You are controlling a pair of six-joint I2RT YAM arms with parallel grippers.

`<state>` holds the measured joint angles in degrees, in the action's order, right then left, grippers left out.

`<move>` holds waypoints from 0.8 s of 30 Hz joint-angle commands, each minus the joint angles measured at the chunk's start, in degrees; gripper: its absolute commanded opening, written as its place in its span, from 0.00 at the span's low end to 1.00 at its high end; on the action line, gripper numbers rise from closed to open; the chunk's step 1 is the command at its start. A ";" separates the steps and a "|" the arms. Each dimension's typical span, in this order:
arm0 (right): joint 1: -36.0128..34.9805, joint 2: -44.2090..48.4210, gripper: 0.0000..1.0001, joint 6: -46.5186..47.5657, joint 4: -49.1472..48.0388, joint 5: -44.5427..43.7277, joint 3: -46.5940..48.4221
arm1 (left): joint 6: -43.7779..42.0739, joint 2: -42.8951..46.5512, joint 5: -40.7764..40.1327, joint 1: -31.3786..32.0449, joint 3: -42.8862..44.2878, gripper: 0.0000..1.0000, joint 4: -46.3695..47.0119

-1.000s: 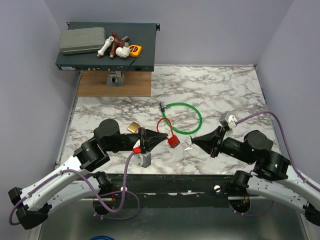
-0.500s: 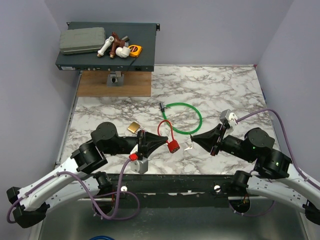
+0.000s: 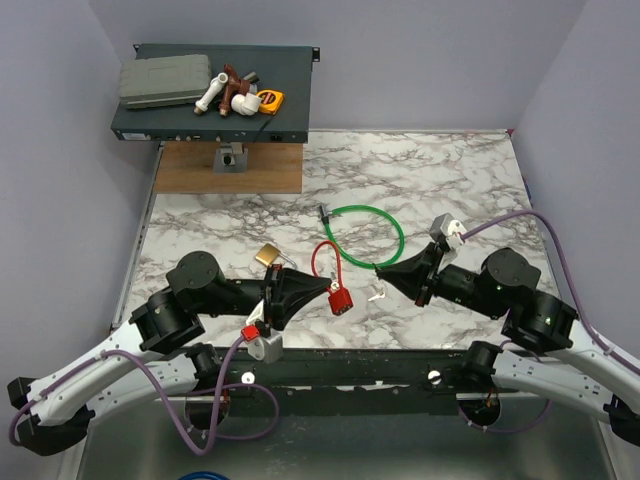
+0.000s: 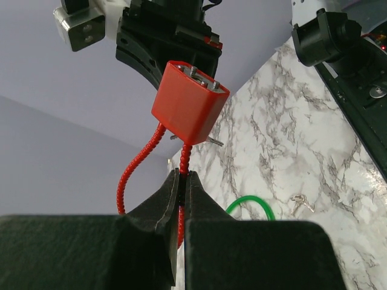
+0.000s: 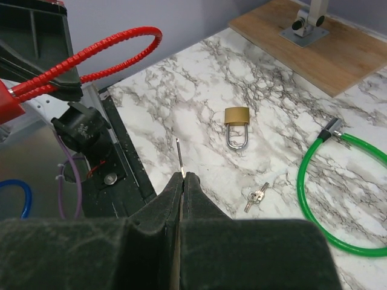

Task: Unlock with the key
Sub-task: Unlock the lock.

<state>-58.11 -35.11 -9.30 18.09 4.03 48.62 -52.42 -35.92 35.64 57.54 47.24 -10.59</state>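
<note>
Left hand (image 4: 181, 180) closed tight on the red cable (image 4: 138, 166), pinching one strand; the red lock body (image 4: 189, 103) sits just past my fingertips. Right hand (image 5: 183, 179) closed on the key (image 5: 179, 154), its thin blade poking out edge-on from the tips, pointing toward the lock, not touching it. On the table (image 5: 199, 72): brass padlock (image 5: 237, 124), small key bunch (image 5: 256, 196), green cable loop (image 5: 314, 223)

Drawn back toward the near edge: left gripper (image 3: 328, 290), red cable lock (image 3: 340, 302) carried along with it (brass padlock (image 3: 267, 254) now more fully exposed). Nudged slightly leftward and farther out: right gripper (image 3: 381, 268), key (image 5: 179, 154) pinched.
</note>
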 commanded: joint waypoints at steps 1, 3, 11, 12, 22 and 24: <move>0.14 -1.12 0.01 1.25 -0.59 1.29 2.55 | -2.02 1.15 1.73 0.56 1.87 0.00 -1.40; 0.15 -1.68 0.01 1.42 -0.76 1.41 3.13 | -1.80 1.23 0.95 0.56 2.12 0.00 -4.58; 0.11 -6.26 0.01 4.36 0.38 1.00 6.85 | 14.68 -2.38 -1.93 -1.49 5.13 0.00 -26.76; 0.16 -7.12 0.01 4.68 0.73 0.54 7.24 | 16.54 -3.40 -1.57 -2.63 5.83 0.00 -29.58; 0.16 -17.24 0.01 6.11 10.76 -1.39 12.33 | 24.30 -20.84 -1.50 -11.53 20.53 0.00 -66.38; 0.16 -19.51 0.01 6.62 12.85 -1.27 13.05 | 21.85 -23.50 1.03 -13.39 21.93 0.00 -72.10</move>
<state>-58.11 -51.42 -4.38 23.92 3.92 59.29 -31.00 -54.92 34.24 47.03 65.01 -63.53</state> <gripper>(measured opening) 0.012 0.011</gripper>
